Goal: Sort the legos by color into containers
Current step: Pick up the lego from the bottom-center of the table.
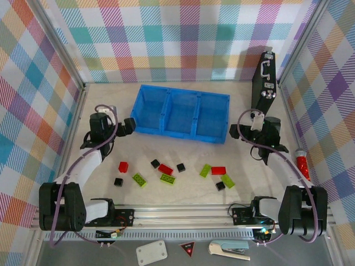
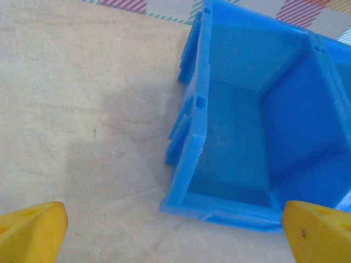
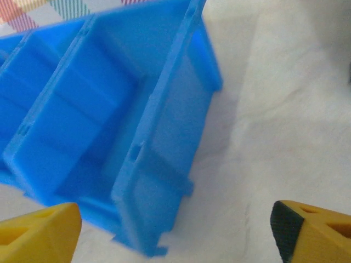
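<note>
The long blue tray (image 1: 180, 113) lies at the back middle, and its three compartments hold nothing. In front of it the legos are scattered on the table: red ones (image 1: 122, 166) (image 1: 165, 169) (image 1: 218, 170), lime-green ones (image 1: 139, 179) (image 1: 205, 170) (image 1: 228, 180), and small black cubes (image 1: 155, 163) (image 1: 181, 167) (image 1: 118, 181). My left gripper (image 1: 128, 126) hangs open just off the tray's left end; its wrist view (image 2: 175, 235) looks into the left compartment (image 2: 192, 137). At the tray's right end my right gripper (image 1: 237, 132) is open too (image 3: 175, 235), beside the ribbed end wall (image 3: 164, 137). Neither holds anything.
A black upright case (image 1: 264, 80) stands at the back right, behind the right arm. A red can or bottle stands by the right wall. The aluminium rail (image 1: 183, 213) runs along the front edge; below it lie a white plate (image 1: 151, 253) and a red triangle sign (image 1: 188, 249).
</note>
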